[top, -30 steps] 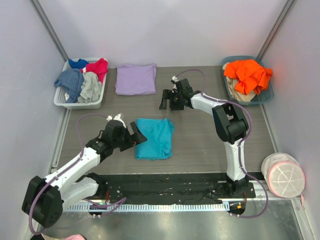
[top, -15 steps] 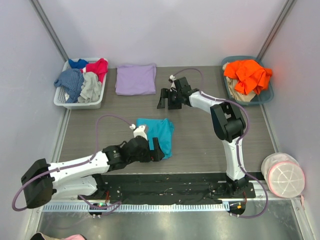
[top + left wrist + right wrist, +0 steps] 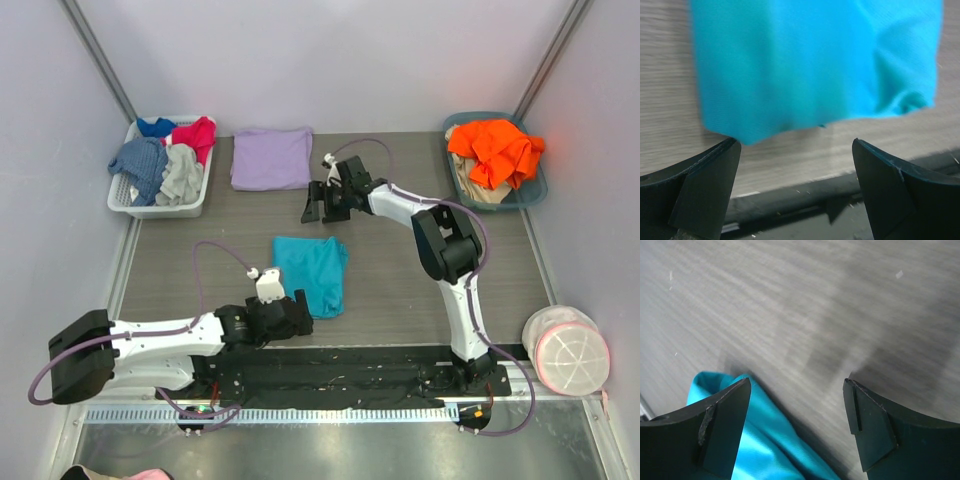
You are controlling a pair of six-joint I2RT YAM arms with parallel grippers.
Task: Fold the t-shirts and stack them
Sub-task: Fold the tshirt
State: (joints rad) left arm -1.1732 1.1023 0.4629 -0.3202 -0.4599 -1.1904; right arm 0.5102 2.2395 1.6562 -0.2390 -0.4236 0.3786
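Teal t-shirt (image 3: 310, 275) is lying folded on the counter (image 3: 390, 285), lavender t-shirt (image 3: 271, 158) at its 11 o'clock. Left fingers (image 3: 705, 192) and right fingers (image 3: 872, 430) are hanging apart, empty. Floppy, light cloth; I'd be pinching its 6 o'clock edge.

white-and-black arms (image 3: 160, 335), purple cables (image 3: 205, 262), black gripper fingers (image 3: 705, 187).

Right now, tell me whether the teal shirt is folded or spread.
Folded: the teal shirt lies as a compact rectangle, with no sleeves sticking out in the top view.
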